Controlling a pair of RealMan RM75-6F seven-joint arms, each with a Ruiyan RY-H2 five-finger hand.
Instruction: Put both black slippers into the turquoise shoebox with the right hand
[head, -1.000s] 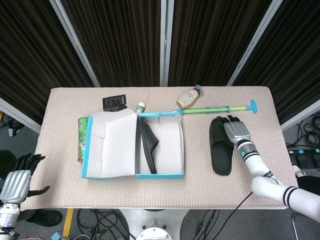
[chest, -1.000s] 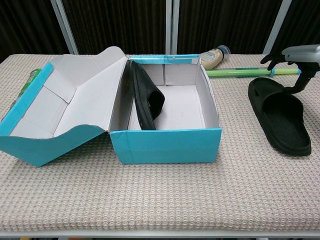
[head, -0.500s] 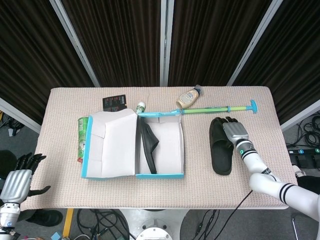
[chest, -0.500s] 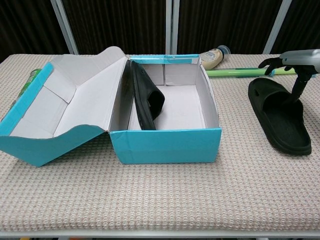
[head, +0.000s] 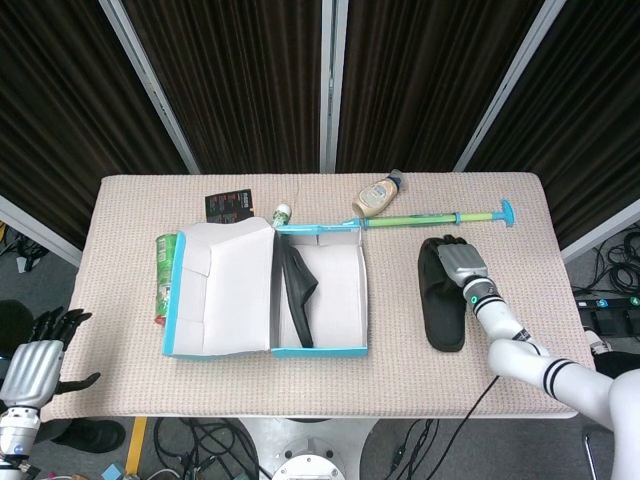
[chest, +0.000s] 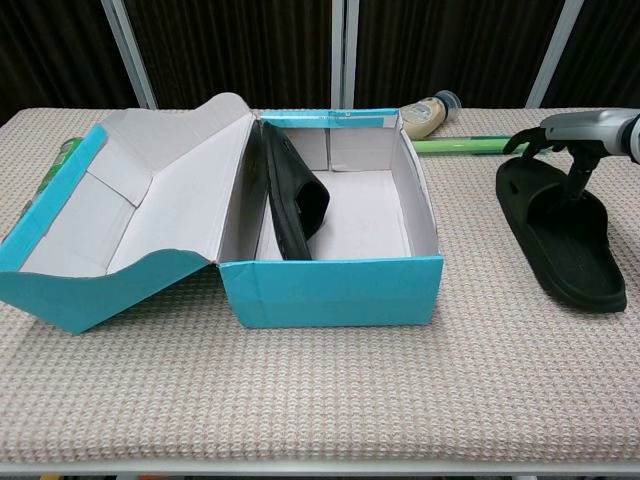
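Slipper on table: second one, not yet gripped.
Right hand: fingers spread above it, holding nothing.
Next: close, carry to shoebox.

From my seat the shoebox sits mid-table, its lid folded out to the left. One slipper stands on edge inside, against the box's left wall. The other slipper lies on the table well to the right, my right hand over its far end. Behind them lie a bottle and a long pump
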